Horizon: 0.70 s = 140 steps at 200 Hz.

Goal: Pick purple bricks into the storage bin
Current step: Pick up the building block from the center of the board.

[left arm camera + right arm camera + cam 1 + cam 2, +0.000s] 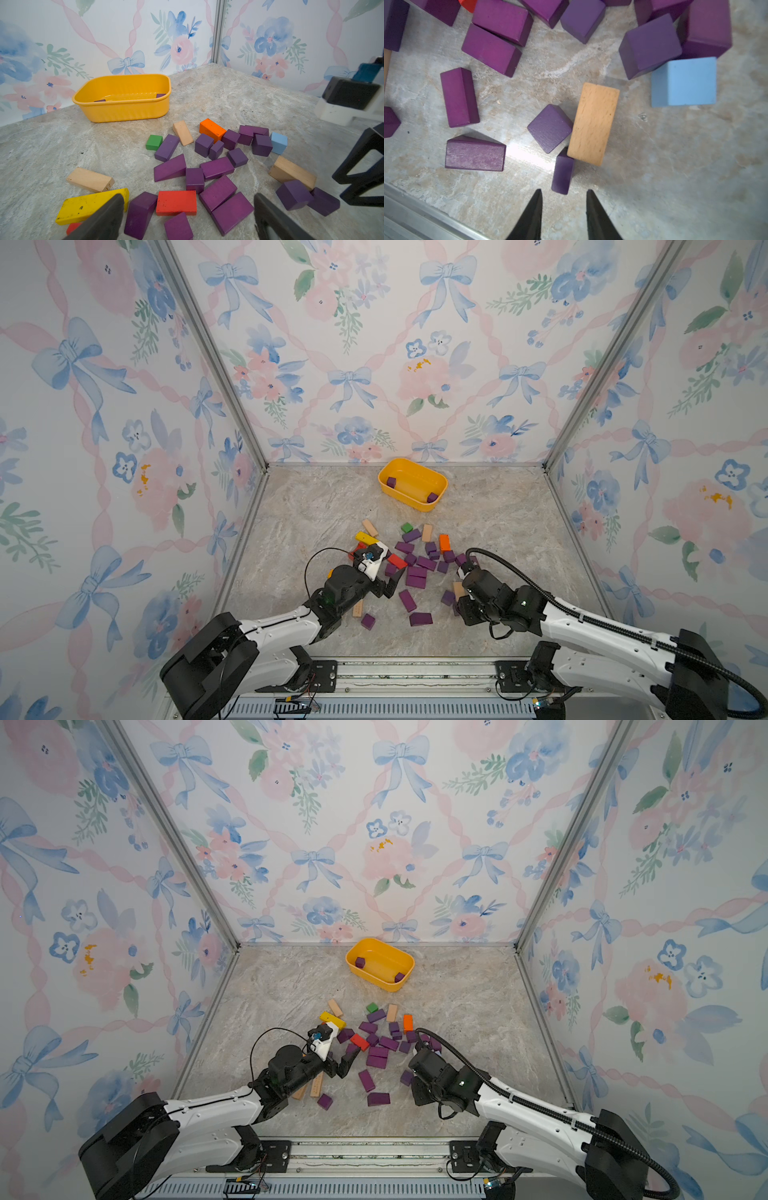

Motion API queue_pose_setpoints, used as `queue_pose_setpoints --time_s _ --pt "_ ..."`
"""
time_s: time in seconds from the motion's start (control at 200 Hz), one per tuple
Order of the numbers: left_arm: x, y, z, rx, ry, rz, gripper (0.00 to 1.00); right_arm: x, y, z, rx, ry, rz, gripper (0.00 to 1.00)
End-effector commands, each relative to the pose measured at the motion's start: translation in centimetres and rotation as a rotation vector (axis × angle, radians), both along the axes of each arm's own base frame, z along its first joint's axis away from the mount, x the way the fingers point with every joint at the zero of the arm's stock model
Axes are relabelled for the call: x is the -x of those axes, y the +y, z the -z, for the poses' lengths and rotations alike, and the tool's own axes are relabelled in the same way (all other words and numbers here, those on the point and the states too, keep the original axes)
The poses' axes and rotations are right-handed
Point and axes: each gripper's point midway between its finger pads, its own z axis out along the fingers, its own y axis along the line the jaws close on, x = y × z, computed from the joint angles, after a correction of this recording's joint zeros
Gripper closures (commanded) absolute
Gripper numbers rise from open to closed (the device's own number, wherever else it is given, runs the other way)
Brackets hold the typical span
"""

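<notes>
Apparently lining up right fingers [533, 216], slightly apart and empty, on a small purple brick [562, 172] on the tabletop [675, 166] against a tan bar [593, 124], left fingers [104, 218] wide apart and empty; calls next for straddling, clamping, carrying to the yellow storage bin [409, 502].

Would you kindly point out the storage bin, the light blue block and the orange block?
storage bin [124, 113]: left wrist view, on its outer wall.
light blue block [684, 82]: right wrist view, on its upper face.
orange block [444, 542]: in a top view, on its top face.
</notes>
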Motion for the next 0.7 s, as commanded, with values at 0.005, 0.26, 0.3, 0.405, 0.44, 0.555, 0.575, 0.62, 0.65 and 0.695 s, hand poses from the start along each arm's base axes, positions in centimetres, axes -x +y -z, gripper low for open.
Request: queue_pose_setpoints --time_s 0.005,0.26,0.3,0.405,0.44,0.555,0.575,0.62,0.65,0.695 --pt "0.0 0.1 0.0 0.018 0.002 -0.015 0.02 0.3 0.2 1.1 0.015 0.023 -0.001 0.65" --pt "0.0 0.2 -0.1 0.022 -0.004 -0.020 0.02 0.3 0.3 2.6 0.058 0.056 0.004 0.68" --pt "0.1 0.3 -0.2 0.025 -0.008 -0.017 0.02 0.2 0.3 2.7 0.065 0.059 0.000 0.69" --pt "0.3 0.4 -0.7 0.035 -0.023 -0.013 0.02 0.1 0.5 3.0 0.076 0.065 -0.001 0.70" --pt "0.3 0.5 -0.8 0.039 -0.028 -0.015 0.02 0.0 0.6 3.0 0.075 0.065 0.000 0.70" --pt "0.4 0.6 -0.9 0.037 -0.035 -0.019 0.02 -0.1 0.8 3.4 0.079 0.072 0.003 0.72" --pt "0.4 0.7 -0.8 0.036 -0.034 -0.021 0.02 -0.1 0.8 3.4 0.081 0.073 0.003 0.72" --pt "0.4 0.7 -0.8 0.035 -0.034 -0.023 0.02 -0.1 0.8 3.6 0.088 0.077 0.002 0.73" --pt "0.3 0.7 -0.9 0.036 -0.035 -0.024 0.02 -0.2 0.9 3.6 0.091 0.078 0.000 0.74" --pt "0.4 0.7 -0.8 0.035 -0.035 -0.022 0.02 -0.2 0.9 3.7 0.092 0.079 0.000 0.74"
